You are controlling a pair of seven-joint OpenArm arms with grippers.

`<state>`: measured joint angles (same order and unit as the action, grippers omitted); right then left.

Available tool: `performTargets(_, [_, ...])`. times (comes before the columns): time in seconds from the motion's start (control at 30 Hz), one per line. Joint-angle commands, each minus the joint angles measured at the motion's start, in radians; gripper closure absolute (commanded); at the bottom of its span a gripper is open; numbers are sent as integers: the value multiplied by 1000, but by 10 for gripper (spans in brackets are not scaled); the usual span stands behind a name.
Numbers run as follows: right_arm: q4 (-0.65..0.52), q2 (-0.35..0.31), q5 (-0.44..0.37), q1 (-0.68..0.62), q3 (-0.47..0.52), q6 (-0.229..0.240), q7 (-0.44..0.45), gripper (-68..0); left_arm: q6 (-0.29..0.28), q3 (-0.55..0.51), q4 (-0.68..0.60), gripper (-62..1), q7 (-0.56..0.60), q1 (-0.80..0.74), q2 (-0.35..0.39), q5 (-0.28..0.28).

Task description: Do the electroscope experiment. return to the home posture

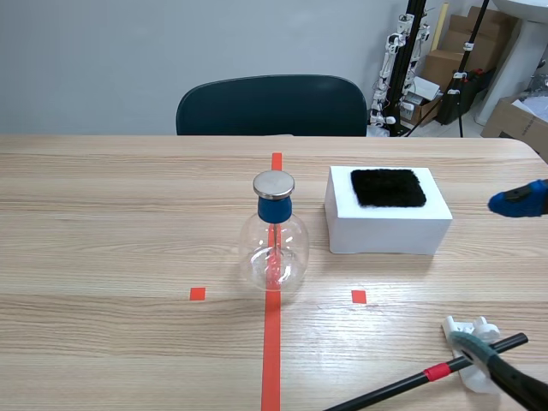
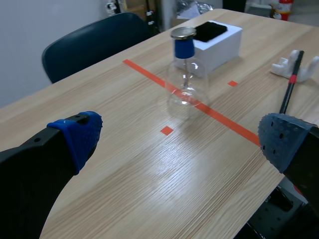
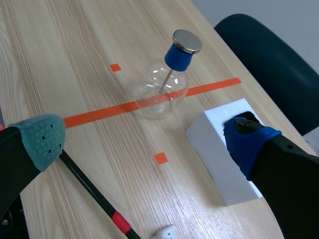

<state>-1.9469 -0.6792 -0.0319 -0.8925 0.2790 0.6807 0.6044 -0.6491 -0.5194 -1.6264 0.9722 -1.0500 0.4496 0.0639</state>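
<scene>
Two end effectors, both spread wide: left end effector (image 2: pixel 182 137), right end effector (image 3: pixel 145 138). Electroscope flask (image 1: pixel 274 244) stands upright centre frame on the tabletop (image 1: pixel 103 257), astride the orange-red tape line (image 1: pixel 271 360). Black rod (image 1: pixel 394 385) lies lower right, resting on its white holder (image 1: pixel 462 326).

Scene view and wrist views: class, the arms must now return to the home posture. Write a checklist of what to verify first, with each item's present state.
1. Left hand open and empty: ok.
2. Right hand open and empty: ok.
3. Black rod laid on its white stand: ok.
4. Rod clear of the right hand: ok, though a finger overlaps it in the scene view.
5. Flask electroscope upright on the red tape line: ok.
6. Black cloth resting on the white box: ok.
</scene>
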Motion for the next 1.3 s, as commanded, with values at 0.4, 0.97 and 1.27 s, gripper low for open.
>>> performTargets(0.4, [-99, -63, -145, 12, -215, -181, -185, -679, 101, 193, -260, -623, -296, -2, 143, -157])
performTargets(0.97, [-99, -173, -481, -14, -268, -409, -271, -679, 266, 363, -315, -623, -397, 6, 277, -308])
performTargets(1.27, [-99, -163, -482, -39, -273, -448, -269, -679, 266, 362, -315, -623, -394, 6, 276, -308])
